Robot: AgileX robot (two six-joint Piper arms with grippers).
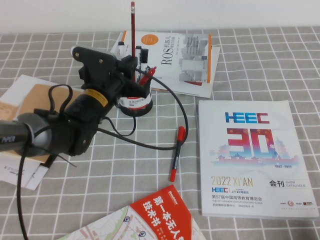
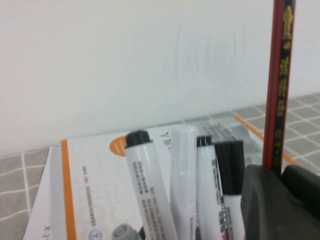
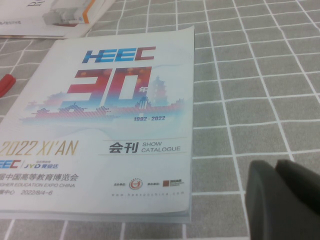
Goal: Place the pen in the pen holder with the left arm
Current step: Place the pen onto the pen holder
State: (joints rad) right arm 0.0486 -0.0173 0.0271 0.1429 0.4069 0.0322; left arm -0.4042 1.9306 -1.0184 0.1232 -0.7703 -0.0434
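The pen (image 1: 132, 27), a thin dark-red stick with a pale tip, stands upright in the pen holder, right by my left gripper (image 1: 132, 62). The holder is a black mesh cup with a red label band and holds several white markers (image 2: 150, 190). In the left wrist view the pen (image 2: 280, 85) rises from behind my left gripper's (image 2: 278, 172) closed black fingers, just beside the markers. The pen's lower end is hidden behind the gripper. My right gripper (image 3: 280, 197) is shut and empty, low over the checked cloth beside the catalogue, and out of the high view.
A black marker with red cap (image 1: 176, 152) lies on the cloth right of the holder. A white HEEC catalogue (image 1: 250, 157) lies at right, a ROS book (image 1: 172, 60) behind the holder, a red booklet (image 1: 160, 215) at front, papers (image 1: 25, 95) at left. Cables trail from the left arm.
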